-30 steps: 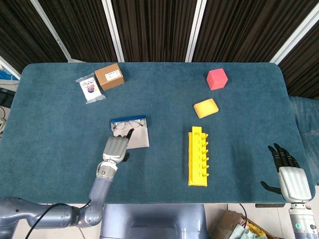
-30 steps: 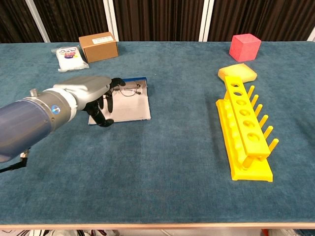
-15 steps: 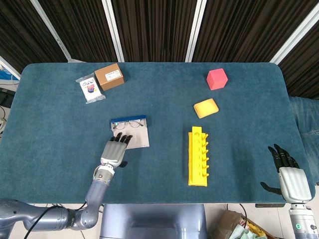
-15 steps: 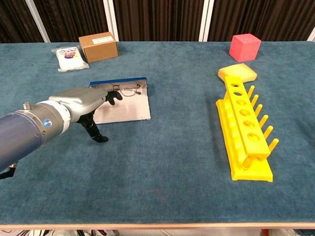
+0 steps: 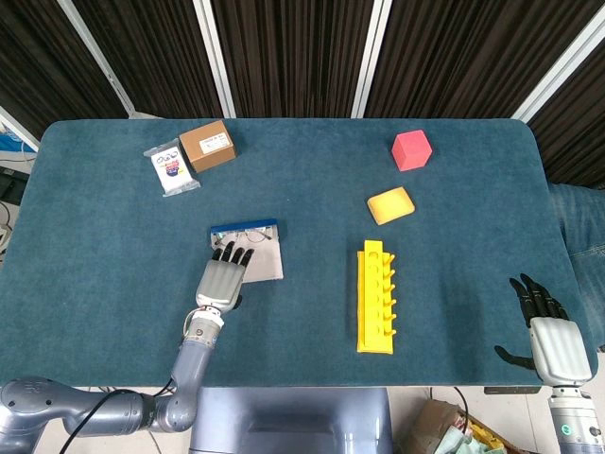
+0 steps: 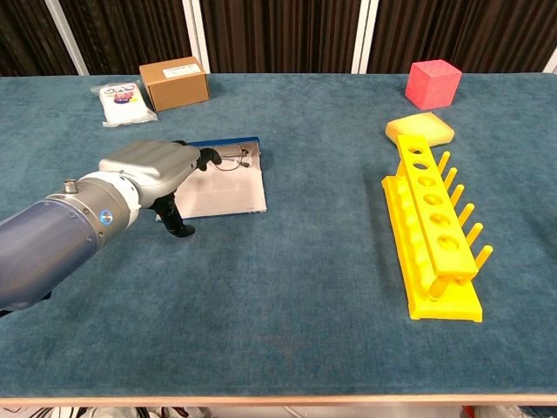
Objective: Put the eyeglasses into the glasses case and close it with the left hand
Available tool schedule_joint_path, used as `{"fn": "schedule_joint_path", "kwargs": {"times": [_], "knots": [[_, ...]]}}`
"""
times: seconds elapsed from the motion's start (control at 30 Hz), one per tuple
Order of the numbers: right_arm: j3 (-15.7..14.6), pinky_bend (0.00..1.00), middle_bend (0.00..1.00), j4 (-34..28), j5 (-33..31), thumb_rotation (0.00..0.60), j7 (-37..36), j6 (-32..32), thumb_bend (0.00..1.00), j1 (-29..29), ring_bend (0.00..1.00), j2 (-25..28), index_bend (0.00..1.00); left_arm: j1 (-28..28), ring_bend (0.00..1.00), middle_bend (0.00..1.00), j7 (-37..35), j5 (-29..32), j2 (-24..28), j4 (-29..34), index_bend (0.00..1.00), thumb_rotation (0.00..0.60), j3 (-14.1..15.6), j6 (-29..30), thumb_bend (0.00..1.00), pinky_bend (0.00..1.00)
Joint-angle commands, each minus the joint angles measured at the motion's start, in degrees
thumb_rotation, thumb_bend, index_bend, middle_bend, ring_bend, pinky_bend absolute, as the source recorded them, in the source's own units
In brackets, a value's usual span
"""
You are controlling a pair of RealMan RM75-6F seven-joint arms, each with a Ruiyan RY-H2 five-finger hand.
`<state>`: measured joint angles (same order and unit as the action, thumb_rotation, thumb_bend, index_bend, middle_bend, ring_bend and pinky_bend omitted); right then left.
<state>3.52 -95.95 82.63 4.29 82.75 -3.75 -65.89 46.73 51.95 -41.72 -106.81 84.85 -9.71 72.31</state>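
Note:
The glasses case [image 5: 262,263] lies open on the blue table, a flat grey flap with a blue tray [image 5: 244,227] at its far edge. The eyeglasses [image 5: 250,236] rest by that tray, also visible in the chest view as eyeglasses [image 6: 233,157] on the grey flap [image 6: 228,193]. My left hand [image 5: 222,277] hovers over the case's near-left corner, fingers stretched toward the glasses and holding nothing. In the chest view the left hand [image 6: 155,170] hides the left lens. My right hand [image 5: 549,333] hangs open over the table's near right corner.
A brown box [image 5: 207,145] and a white packet [image 5: 171,169] sit at the back left. A pink cube [image 5: 411,149] and a yellow sponge [image 5: 390,204] lie at the back right. A yellow peg rack [image 5: 375,296] stands right of the case.
My left hand drew back toward the near edge with its fingers straightening, then moved forward again over the case. The glasses, case and right hand stayed put.

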Motion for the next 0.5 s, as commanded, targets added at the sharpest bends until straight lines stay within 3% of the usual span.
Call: {"fn": "schedule_joint_path", "kwargs": {"times": [0.03, 0.5], "knots": [[0.0, 0.19, 0.0, 0.05, 0.06, 0.6, 0.01, 0.03, 0.18, -0.01, 0.09, -0.02, 0.0, 0.29, 0.04, 0.16, 1.27, 0.63, -0.96, -0.97, 0.12, 0.6, -0.66, 0.92, 0.22, 0.16], [0.05, 0.19, 0.0, 0.1, 0.11, 0.6, -0.2, 0.07, 0.19, -0.03, 0.09, -0.03, 0.0, 0.95, 0.04, 0.16, 2.52, 2.4, -4.81, -6.71, 0.14, 0.6, -2.8, -0.53, 0.22, 0.16]]}}
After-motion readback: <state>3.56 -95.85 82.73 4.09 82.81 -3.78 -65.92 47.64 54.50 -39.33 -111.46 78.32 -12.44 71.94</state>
